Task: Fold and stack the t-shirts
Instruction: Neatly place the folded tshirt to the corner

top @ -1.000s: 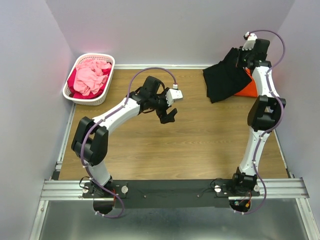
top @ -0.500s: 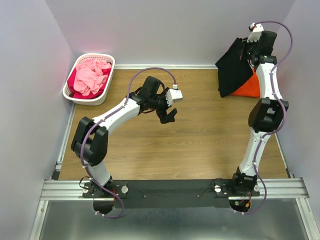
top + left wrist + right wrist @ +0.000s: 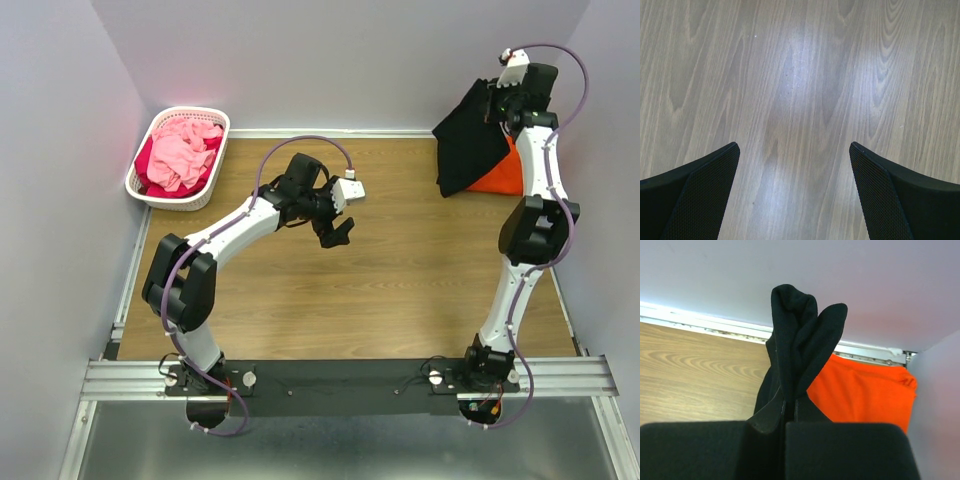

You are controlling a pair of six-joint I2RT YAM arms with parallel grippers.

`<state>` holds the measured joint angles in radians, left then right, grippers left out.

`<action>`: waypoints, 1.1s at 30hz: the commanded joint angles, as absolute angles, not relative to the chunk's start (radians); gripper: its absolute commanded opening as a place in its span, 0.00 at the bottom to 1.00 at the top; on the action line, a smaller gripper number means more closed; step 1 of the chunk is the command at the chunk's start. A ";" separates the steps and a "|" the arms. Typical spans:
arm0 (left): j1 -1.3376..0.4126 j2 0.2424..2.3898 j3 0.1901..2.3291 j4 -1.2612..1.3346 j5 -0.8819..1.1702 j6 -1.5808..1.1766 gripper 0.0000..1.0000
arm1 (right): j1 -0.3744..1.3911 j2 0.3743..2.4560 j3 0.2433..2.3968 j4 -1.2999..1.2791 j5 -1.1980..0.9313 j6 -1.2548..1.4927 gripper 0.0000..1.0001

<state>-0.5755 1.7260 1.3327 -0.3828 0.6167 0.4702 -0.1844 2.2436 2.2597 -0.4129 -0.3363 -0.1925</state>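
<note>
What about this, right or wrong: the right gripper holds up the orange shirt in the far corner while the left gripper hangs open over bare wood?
Wrong in one thing: the right gripper holds the black t-shirt, as the right wrist view shows; the orange t-shirt lies below. The left gripper hangs open over wood.

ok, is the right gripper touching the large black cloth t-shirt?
Touching. Right wrist view: the right gripper is shut on a fold of the large black cloth t-shirt, cloth pinched between its jaws.
</note>
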 commanded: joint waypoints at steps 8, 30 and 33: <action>-0.574 1.698 1.330 -0.387 0.595 0.474 0.98 | -0.270 2.278 2.335 -0.420 -0.360 -0.320 0.01; -0.574 1.736 1.321 -0.410 0.638 0.459 0.98 | -0.354 2.528 2.376 -0.356 -0.443 -0.578 0.01; -0.574 1.733 1.310 -0.410 0.649 0.453 0.98 | -0.357 2.533 2.372 -0.342 -0.437 -0.597 0.06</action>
<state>-0.5755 1.7264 1.3323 -0.4015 0.6178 0.4660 -0.3431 2.5118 2.3333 -0.4000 -0.4248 -0.5499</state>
